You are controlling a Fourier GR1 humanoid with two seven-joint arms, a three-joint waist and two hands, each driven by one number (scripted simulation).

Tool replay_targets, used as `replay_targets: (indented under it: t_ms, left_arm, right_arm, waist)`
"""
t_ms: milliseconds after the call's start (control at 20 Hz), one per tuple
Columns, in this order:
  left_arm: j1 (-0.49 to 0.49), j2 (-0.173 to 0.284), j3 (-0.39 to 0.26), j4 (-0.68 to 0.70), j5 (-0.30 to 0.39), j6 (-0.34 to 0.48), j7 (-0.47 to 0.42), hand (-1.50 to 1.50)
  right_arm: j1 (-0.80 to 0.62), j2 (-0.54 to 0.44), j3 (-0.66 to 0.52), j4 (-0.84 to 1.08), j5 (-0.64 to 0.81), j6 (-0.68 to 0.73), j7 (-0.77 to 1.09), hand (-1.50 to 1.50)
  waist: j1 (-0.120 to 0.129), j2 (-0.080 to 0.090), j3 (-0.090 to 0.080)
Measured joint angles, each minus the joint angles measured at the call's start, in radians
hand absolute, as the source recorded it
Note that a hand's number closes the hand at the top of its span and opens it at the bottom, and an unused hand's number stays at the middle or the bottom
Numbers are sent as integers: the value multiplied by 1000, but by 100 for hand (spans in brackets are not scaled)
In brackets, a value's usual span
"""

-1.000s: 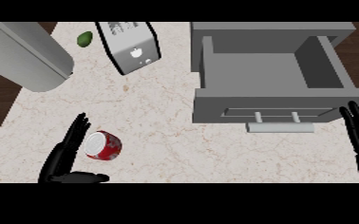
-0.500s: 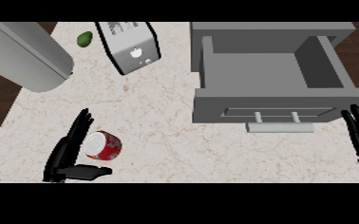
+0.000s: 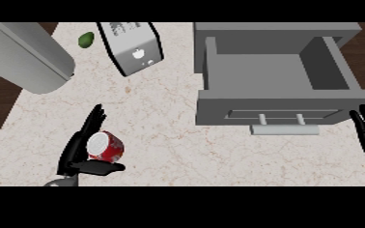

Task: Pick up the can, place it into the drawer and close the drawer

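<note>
Can point(image 3: 105, 146) standing upright on the desk point(image 3: 171, 125), lower left of frame, silvery end facing up, red body toward lower right. Left hand point(image 3: 80, 147) now closing round it: fingers running along the can's upper-left side, thumb hooking under its lower edge. Compared with a second ago, thumb swinging in tighter beneath the can and fingers drawing closer against it; can itself sitting in roughly the same spot, so not lifting yet. Reading this as the grasp forming, pick-up step under way, nothing beyond it begun.

Drawer point(image 3: 274, 75) standing pulled open at upper right of frame, grey interior showing nothing inside, handle point(image 3: 284, 130) on the front panel facing the lower edge. Well apart from the can, so a long carry across the desk lying ahead.

Right hand point(image 3: 358, 128) showing only as dark straight fingers at the right edge, just beside the drawer front, drifting slightly right.

Further out: toaster-like appliance point(image 3: 134, 46) at upper centre, small green object point(image 3: 86, 39) to its left, large grey rounded body point(image 3: 32, 58) at upper left. None sitting between can and drawer.
</note>
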Motion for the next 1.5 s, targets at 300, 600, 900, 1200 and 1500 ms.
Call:
replay_targets:
  t_ms: [300, 600, 900, 1200, 1500]
  left_arm:
    - [-56, -21, -15, 63, -6, 16, -29, 150]
    - [-64, -31, -32, 50, 12, -2, -25, 150]
    - [-39, -52, -61, -18, 44, -41, 18, 150]
    - [-45, -71, -67, -128, 89, -44, 93, 150]
    - [-107, -86, 31, -123, 120, 106, 118, 150]
  right_arm:
    - [33, 13, 17, -15, 0, 1, -14, -150]
    - [18, 6, 3, -21, -16, 6, -3, -150]
    - [44, 11, 9, -32, -19, 1, -21, -150]
    - [49, 14, 5, -42, -21, 8, -13, -150]
    - [47, 16, 18, -79, -22, -4, 19, -150]
  waist:
    - [-2, 0, 0]
    - [0, 0, 0]
    - [0, 0, 0]
    - [1, -1, 0]
    - [0, 0, 0]
